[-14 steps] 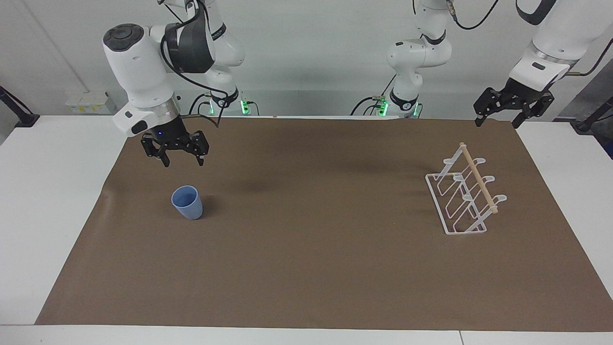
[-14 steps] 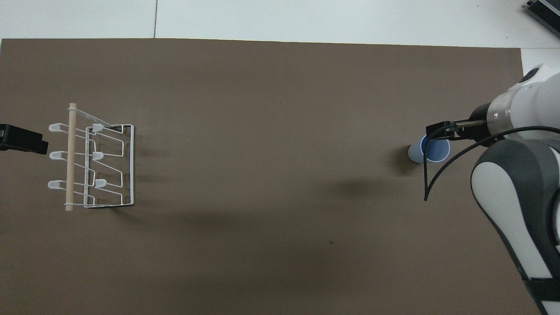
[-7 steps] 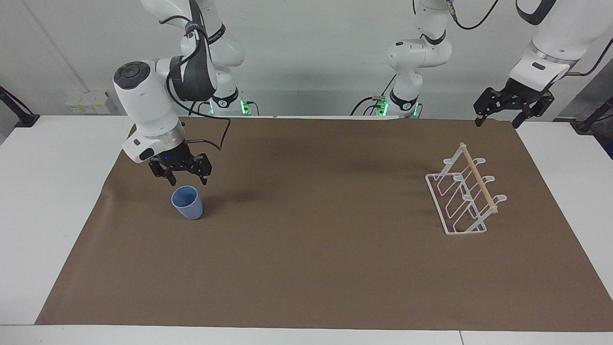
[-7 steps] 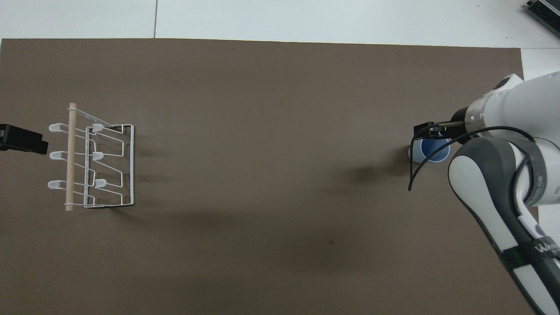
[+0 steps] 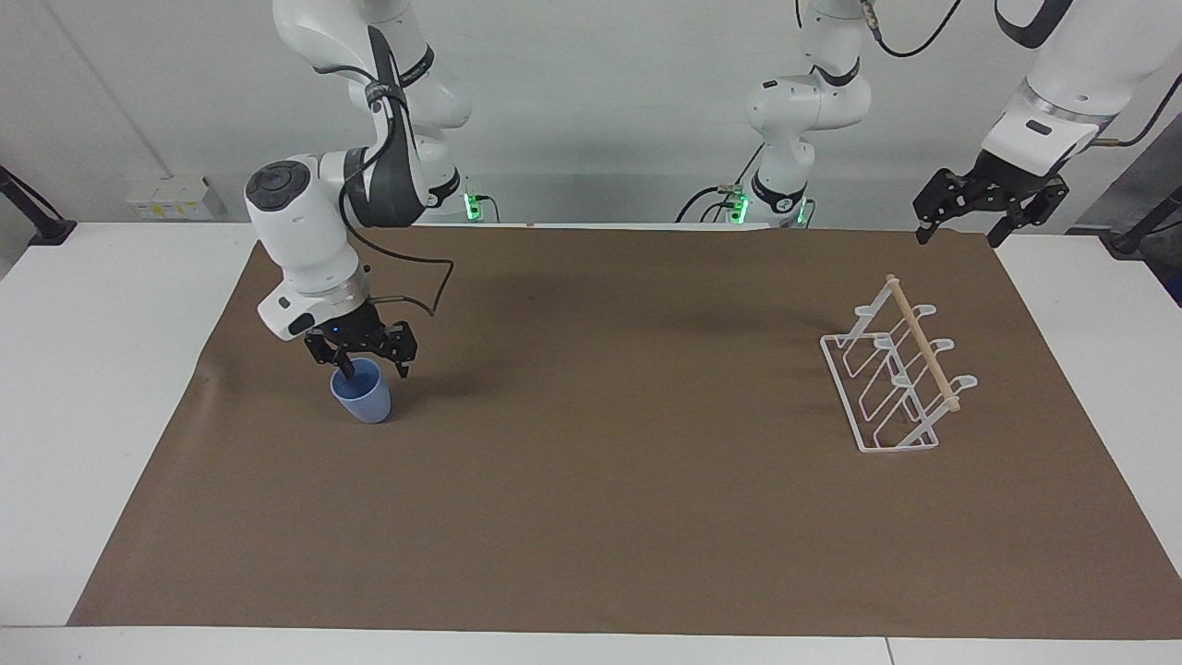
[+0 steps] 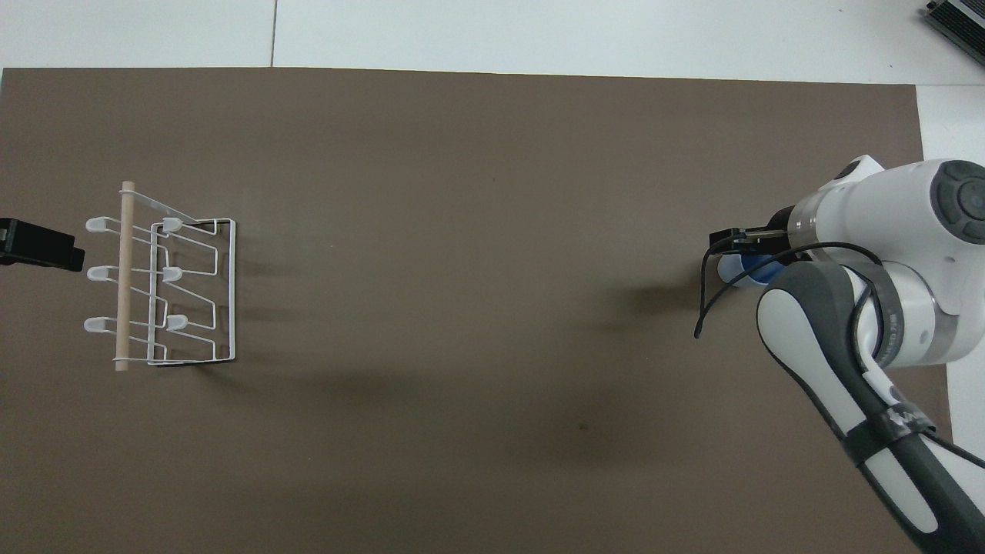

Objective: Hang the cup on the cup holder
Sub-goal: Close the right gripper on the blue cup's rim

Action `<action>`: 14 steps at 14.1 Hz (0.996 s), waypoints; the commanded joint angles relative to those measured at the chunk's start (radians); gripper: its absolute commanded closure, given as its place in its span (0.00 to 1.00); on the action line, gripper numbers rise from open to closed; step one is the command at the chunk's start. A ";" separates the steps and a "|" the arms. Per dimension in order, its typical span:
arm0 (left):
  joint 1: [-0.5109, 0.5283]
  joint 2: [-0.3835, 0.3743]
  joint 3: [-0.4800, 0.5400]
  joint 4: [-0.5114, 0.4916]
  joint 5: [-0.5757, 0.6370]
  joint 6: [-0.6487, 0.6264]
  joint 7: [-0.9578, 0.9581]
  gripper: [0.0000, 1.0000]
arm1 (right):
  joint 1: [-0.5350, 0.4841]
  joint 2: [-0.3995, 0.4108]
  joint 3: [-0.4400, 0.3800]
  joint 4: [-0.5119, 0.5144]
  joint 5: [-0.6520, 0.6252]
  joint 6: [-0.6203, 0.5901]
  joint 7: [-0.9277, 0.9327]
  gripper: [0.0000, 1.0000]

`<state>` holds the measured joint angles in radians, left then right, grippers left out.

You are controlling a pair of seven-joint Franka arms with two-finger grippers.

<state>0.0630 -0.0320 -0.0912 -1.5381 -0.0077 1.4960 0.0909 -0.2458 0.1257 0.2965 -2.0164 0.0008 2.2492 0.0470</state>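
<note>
Right pincer (image 5: 372, 368) above cup (image 5: 363, 397) rim, neither finger inside, jaws apart, no grip I can see. Left pincer (image 5: 957, 233) open, waiting above worktop (image 5: 591, 517) edge near cup holder (image 5: 894, 379).

Both arms: glossy white shells, dark grey joint bands, round dark caps on the elbows. Silver ring at each wrist, then an all-black right gripper (image 5: 373, 368) and left gripper (image 5: 958, 235) built from bolted links. Loose black cable loops off each forearm to the wrist. Small dark oval button above the right gripper, green lights at the bases. White lettering on a dark right-arm band.
</note>
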 commanded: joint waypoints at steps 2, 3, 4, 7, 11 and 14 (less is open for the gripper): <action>-0.003 -0.023 -0.005 -0.023 0.006 -0.010 -0.005 0.00 | -0.009 -0.003 0.009 -0.042 0.015 0.053 0.007 0.14; -0.002 -0.023 -0.004 -0.023 0.006 -0.011 -0.004 0.00 | -0.009 -0.001 0.009 -0.057 0.015 0.068 0.007 0.15; 0.001 -0.023 -0.004 -0.022 0.006 -0.010 -0.005 0.00 | -0.009 -0.003 0.009 -0.067 0.015 0.082 0.005 0.16; 0.023 -0.025 -0.002 -0.022 0.006 -0.036 -0.007 0.00 | -0.009 0.005 0.009 -0.076 0.010 0.087 0.005 0.18; 0.040 -0.025 -0.004 -0.022 0.006 -0.031 0.000 0.00 | -0.012 0.008 0.009 -0.087 0.004 0.105 0.004 0.25; 0.029 -0.025 -0.004 -0.022 0.006 -0.031 0.004 0.00 | -0.015 0.008 0.007 -0.087 0.004 0.105 0.004 0.37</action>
<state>0.0948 -0.0347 -0.0944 -1.5382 -0.0077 1.4692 0.0918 -0.2462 0.1342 0.2961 -2.0920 0.0008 2.3311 0.0470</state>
